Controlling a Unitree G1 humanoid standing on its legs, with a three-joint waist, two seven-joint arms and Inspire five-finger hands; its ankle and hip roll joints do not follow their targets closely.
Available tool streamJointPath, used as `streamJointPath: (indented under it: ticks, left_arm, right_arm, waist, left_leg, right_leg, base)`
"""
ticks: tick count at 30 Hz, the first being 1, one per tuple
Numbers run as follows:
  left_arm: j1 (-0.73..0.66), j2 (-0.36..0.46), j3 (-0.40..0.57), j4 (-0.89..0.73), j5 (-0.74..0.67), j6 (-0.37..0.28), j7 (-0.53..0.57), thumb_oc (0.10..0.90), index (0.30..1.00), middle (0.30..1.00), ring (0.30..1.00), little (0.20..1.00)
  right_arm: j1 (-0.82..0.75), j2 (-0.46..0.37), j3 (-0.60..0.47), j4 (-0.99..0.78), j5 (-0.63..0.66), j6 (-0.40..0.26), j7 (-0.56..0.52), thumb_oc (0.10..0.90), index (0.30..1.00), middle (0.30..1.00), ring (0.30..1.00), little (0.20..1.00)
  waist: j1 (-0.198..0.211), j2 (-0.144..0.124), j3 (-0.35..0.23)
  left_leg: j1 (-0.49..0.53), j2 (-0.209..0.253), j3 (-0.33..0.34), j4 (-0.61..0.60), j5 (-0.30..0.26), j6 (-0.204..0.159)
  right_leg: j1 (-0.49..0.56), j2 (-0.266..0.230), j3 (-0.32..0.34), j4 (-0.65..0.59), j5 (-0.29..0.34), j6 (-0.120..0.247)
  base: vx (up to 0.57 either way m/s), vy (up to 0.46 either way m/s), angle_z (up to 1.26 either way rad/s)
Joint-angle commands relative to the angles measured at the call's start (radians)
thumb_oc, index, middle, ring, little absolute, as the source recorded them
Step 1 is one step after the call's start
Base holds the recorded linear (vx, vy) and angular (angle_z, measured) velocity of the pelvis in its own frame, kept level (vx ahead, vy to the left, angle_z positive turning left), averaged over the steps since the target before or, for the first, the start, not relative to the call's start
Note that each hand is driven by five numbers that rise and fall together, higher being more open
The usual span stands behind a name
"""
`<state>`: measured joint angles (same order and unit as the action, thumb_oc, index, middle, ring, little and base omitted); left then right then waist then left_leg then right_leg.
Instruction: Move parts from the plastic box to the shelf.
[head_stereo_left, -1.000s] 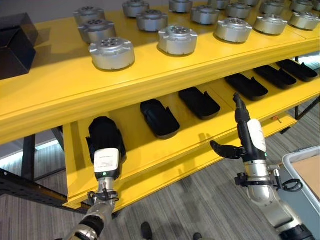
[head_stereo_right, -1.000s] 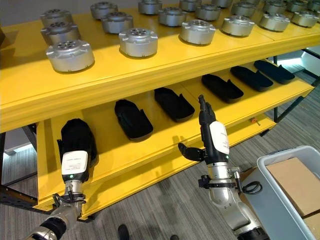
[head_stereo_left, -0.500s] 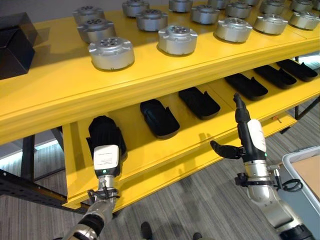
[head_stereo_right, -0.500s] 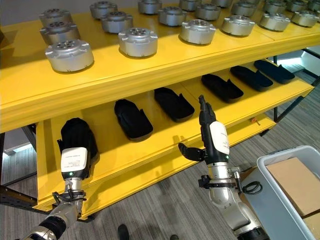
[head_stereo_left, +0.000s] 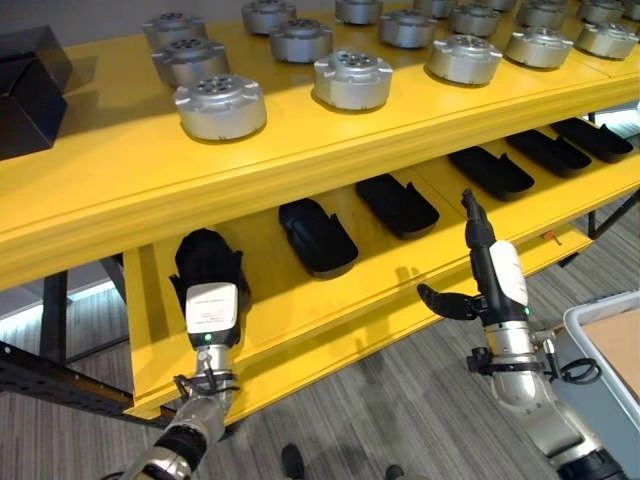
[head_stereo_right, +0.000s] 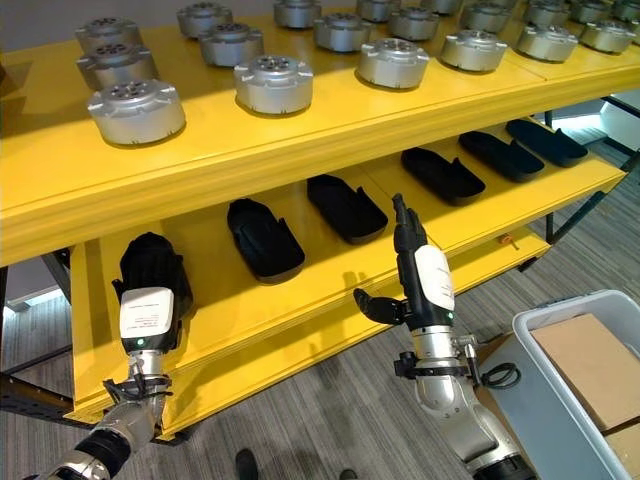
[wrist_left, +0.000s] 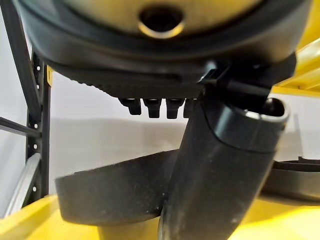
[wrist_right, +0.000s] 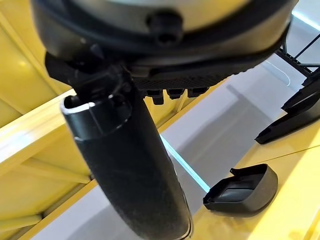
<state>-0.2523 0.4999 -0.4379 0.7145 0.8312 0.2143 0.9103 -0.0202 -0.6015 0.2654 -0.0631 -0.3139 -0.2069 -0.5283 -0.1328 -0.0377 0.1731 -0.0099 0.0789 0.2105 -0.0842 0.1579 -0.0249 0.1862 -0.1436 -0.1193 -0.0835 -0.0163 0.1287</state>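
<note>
Placing a part on the lower shelf

Left hand (head_stereo_left: 211, 300) is resting, fingers straight, over a black part (wrist_left: 115, 192) at 9 o'clock, seating it; right hand (head_stereo_left: 487, 270) is waiting wide, holding nothing.

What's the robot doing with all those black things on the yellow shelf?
It is filling the lower level of the yellow shelf with black plastic parts. The left robot hand is at the near end of that level, over a black part that sits on the shelf; it does not grip the part. The right robot hand is held up in front of the shelf with straight fingers, holding nothing. More black parts lie in a row, and round metal parts sit on top.
</note>
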Motion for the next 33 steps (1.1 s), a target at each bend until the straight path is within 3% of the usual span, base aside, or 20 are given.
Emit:
streamJointPath:
  ticks: [1, 15, 17, 18, 26, 33]
  left_arm:
    - [-0.160, 0.083, 0.003, -0.012, 0.025, 0.032, 0.057, 0.900, 1.000, 1.000, 1.000, 1.000]
    - [-0.160, 0.094, -0.009, 0.017, 0.031, 0.022, 0.037, 0.900, 1.000, 1.000, 1.000, 1.000]
    - [-0.160, 0.094, -0.013, 0.012, 0.025, -0.018, 0.007, 0.900, 1.000, 1.000, 1.000, 1.000]
    - [-0.163, 0.094, -0.025, 0.000, 0.001, -0.082, -0.066, 0.900, 1.000, 1.000, 1.000, 1.000]
    - [-0.172, 0.108, -0.071, -0.053, -0.146, -0.225, -0.282, 0.900, 1.000, 1.000, 1.000, 1.000]
    - [-0.174, 0.134, -0.085, -0.090, -0.157, -0.295, -0.357, 0.900, 1.000, 1.000, 1.000, 1.000]
  right_arm:
    - [-0.123, -0.033, -0.004, -0.083, -0.011, -0.047, -0.051, 0.900, 1.000, 1.000, 1.000, 1.000]
    - [-0.126, -0.040, 0.002, -0.081, -0.007, -0.048, -0.045, 0.900, 1.000, 1.000, 1.000, 1.000]
    - [-0.128, -0.040, 0.005, -0.081, -0.008, -0.045, -0.044, 0.900, 1.000, 1.000, 1.000, 1.000]
    - [-0.135, -0.041, 0.010, -0.084, -0.010, -0.035, -0.040, 0.900, 1.000, 1.000, 1.000, 1.000]
    - [-0.168, -0.058, 0.016, -0.099, -0.001, 0.000, -0.026, 0.900, 1.000, 1.000, 1.000, 1.000]
    - [-0.171, -0.079, 0.010, -0.116, 0.017, 0.016, -0.013, 0.900, 1.000, 1.000, 1.000, 1.000]
  waist:
    - [0.025, 0.011, -0.056]
    - [0.022, 0.011, -0.050]
    - [0.023, 0.012, -0.049]
    - [0.024, 0.014, -0.047]
    - [0.025, 0.022, -0.040]
    - [0.022, 0.026, -0.042]
  left_leg:
    - [0.117, 0.046, -0.001, 0.025, -0.169, -0.024]
    - [0.114, 0.046, 0.001, 0.030, -0.171, -0.024]
    - [0.113, 0.047, 0.000, 0.030, -0.172, -0.024]
    - [0.112, 0.047, -0.001, 0.031, -0.171, -0.024]
    - [0.109, 0.048, -0.001, 0.033, -0.170, -0.025]
    - [0.114, 0.048, 0.005, 0.031, -0.169, -0.023]
  right_leg:
    - [-0.104, -0.007, -0.002, 0.121, -0.032, 0.010]
    - [-0.107, -0.009, 0.001, 0.122, -0.033, 0.011]
    - [-0.108, -0.009, 0.000, 0.123, -0.034, 0.011]
    - [-0.110, -0.009, 0.000, 0.125, -0.035, 0.011]
    - [-0.114, -0.009, 0.001, 0.128, -0.036, 0.012]
    - [-0.109, -0.008, 0.001, 0.125, -0.035, 0.014]
  base:
    - [0.00, 0.000, 0.00]
    - [0.00, 0.000, 0.00]
    - [0.00, 0.000, 0.00]
    - [0.00, 0.000, 0.00]
    - [0.00, 0.000, 0.00]
    - [0.00, 0.000, 0.00]
